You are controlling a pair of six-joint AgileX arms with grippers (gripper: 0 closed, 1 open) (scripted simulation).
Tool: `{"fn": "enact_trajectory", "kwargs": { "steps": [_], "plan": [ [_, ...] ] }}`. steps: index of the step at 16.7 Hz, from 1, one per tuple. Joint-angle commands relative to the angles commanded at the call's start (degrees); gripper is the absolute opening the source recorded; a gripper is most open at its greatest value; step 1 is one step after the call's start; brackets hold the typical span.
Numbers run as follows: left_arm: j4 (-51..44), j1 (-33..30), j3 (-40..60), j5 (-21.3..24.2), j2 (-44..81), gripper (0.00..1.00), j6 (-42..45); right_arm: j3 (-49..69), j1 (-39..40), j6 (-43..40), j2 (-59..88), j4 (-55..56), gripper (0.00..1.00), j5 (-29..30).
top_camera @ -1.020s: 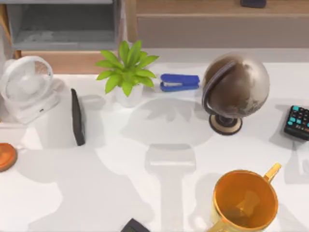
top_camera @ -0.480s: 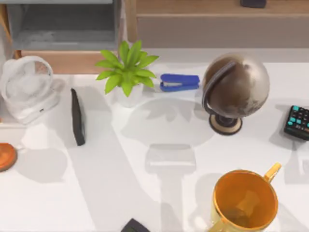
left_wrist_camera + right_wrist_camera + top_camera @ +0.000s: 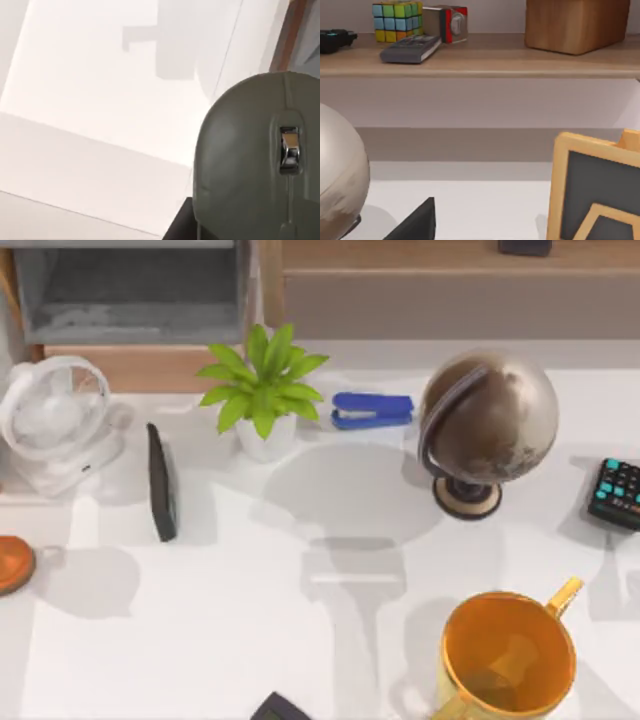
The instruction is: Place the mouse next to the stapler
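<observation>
Filling left wrist view, grey mouse (image 3: 260,160)

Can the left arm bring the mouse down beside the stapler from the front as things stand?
Probably yes. The mouse sits close under the left wrist camera. The table in front of the stapler is bare, though the plant and globe flank it closely.

My top camera looks straight down on the white table (image 3: 250,620), with the shelf unit at 12 o'clock. My left wrist camera sits very close above the grey mouse (image 3: 260,160), facing down at the tabletop. My right wrist camera looks level across the table toward the shelf (image 3: 480,65); it shares the globe (image 3: 490,420) (image 3: 340,175) with the top view.
</observation>
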Motion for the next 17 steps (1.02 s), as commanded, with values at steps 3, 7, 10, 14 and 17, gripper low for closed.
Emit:
{"fn": "enact_trajectory", "kwargs": {
  "steps": [3, 7, 10, 14, 17],
  "plan": [
    [2.5, -6.9, -7.3, -0.5, -6.5, 0.0, -5.5, 0.0, 0.0, 0.0, 0.0, 0.0, 1.0, 0.0],
    [6.3, -17.4, -18.4, -1.2, -13.1, 0.0, -13.0, 0.0, 0.0, 0.0, 0.0, 0.0, 1.0, 0.0],
    [9.2, -25.6, -27.0, -1.8, -16.1, 0.0, -18.4, 0.0, 0.0, 0.0, 0.0, 0.0, 1.0, 0.0],
    [13.2, -35.9, -38.0, -2.5, -17.8, 0.0, -24.8, 0.0, 0.0, 0.0, 0.0, 0.0, 1.0, 0.0],
    [15.8, -42.5, -44.9, -3.0, -17.8, 0.0, -28.8, 0.0, 0.0, 0.0, 0.0, 0.0, 1.0, 0.0]
  ]
}}
